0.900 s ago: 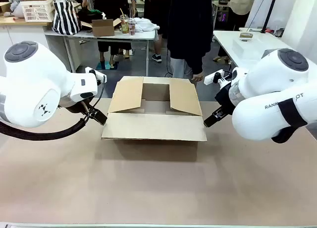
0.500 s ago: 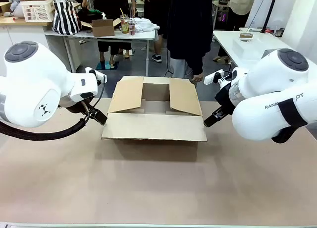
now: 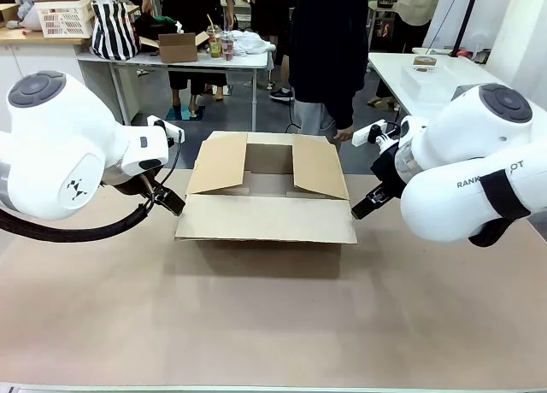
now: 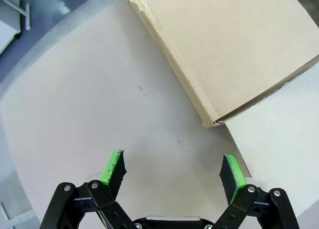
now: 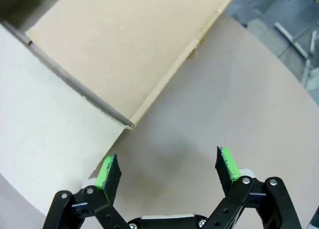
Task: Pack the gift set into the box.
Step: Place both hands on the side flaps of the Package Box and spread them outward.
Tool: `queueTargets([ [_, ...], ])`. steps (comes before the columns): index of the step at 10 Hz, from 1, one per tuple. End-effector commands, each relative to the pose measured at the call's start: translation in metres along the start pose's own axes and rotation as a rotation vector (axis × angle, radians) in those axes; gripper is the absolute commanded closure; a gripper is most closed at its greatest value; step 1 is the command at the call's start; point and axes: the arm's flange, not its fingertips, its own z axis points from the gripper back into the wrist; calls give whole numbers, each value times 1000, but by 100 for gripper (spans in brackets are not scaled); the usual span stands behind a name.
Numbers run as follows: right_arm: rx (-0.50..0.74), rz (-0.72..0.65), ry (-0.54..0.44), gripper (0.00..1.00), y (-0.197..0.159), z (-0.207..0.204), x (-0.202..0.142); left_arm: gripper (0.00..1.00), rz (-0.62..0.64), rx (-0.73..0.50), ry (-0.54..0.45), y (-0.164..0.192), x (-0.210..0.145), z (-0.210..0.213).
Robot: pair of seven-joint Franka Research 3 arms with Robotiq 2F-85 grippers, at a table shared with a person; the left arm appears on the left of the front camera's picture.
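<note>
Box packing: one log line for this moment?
box: flaps open, on table | left gripper: open, empty, by box's left corner | right gripper: open, empty, by right corner | person: standing at far side

The box (image 3: pixel 268 184) is open from above — raised flaps (image 3: pixel 218 162) hem the gap left and right, and one flap spreads near. The near tabletop (image 3: pixel 273 325) is free — a person (image 3: pixel 329 51) stands at the far side.

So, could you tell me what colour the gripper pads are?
Bright green pads, clearest in the left wrist view.
</note>
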Motion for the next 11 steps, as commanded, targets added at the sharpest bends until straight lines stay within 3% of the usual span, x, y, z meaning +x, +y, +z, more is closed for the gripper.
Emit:
queueTargets([
  [1, 0, -1, 0, 0, 0, 0, 0, 0, 1, 0, 0, 0, 0, 0],
  [4, 0, 0, 0, 0, 0, 0, 0, 0, 0, 0, 0, 0, 0, 0],
  [5, 79, -25, 41, 0, -2, 28, 4, 0, -30, -65, 103, 1, 3, 16],
  [6, 65, -101, 82, 0, 0, 64, 10, 0, 11, -82, 154, 0, 12, 39],
  [8, 43, -163, -8, 0, 13, 139, 11, 0, -1, -130, 55, -2, 22, 103],
  [10, -36, -124, -115, 0, 33, 175, -6, 0, -64, -133, -123, -14, 13, 148],
  [11, -222, -106, -158, 0, 40, 164, -10, 0, -66, 7, -180, -20, 8, 148],
])
